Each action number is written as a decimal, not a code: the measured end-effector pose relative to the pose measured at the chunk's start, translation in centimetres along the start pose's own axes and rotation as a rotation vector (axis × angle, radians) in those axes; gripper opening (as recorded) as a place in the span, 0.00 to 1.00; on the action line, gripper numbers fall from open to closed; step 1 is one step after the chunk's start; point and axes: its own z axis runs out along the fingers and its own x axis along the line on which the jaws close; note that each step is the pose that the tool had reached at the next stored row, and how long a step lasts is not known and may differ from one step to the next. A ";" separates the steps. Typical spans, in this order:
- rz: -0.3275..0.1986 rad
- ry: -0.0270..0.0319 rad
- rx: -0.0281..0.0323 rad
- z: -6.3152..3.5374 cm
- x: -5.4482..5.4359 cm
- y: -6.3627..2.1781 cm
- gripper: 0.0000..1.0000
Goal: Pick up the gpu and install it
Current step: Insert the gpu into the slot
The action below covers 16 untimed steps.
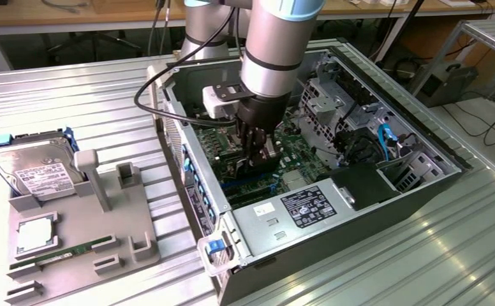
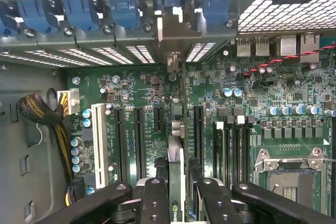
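Observation:
My gripper (image 1: 257,167) hangs inside the open computer case (image 1: 418,150), low over the green motherboard (image 1: 295,156). It is shut on the gpu (image 1: 263,153), a slim dark card held on edge. In the wrist view the gpu (image 2: 176,163) runs edge-on between my two black fingers (image 2: 155,203), and my gripper (image 2: 178,203) clamps its near end. The card's silver end bracket (image 2: 171,29) stands against the case's rear slot wall, between the blue latches (image 2: 123,9). The card lies along a long black expansion slot (image 2: 198,129); whether it is fully seated I cannot tell.
A grey fixture (image 1: 86,220) at the exterior view's left carries a silver hard drive (image 1: 33,171), a square chip (image 1: 36,233) and a green RAM stick (image 1: 64,252). Inside the case are the power supply (image 1: 303,207), drive cages (image 1: 333,95) and cable bundles (image 2: 44,116).

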 end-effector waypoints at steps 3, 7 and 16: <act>0.000 -0.0007 0.0003 0.05 0.0 0.00 0.26; 0.000 -0.0014 0.0006 0.04 0.0 0.00 0.27; 0.000 -0.0008 0.0003 -2.54 0.0 0.05 0.34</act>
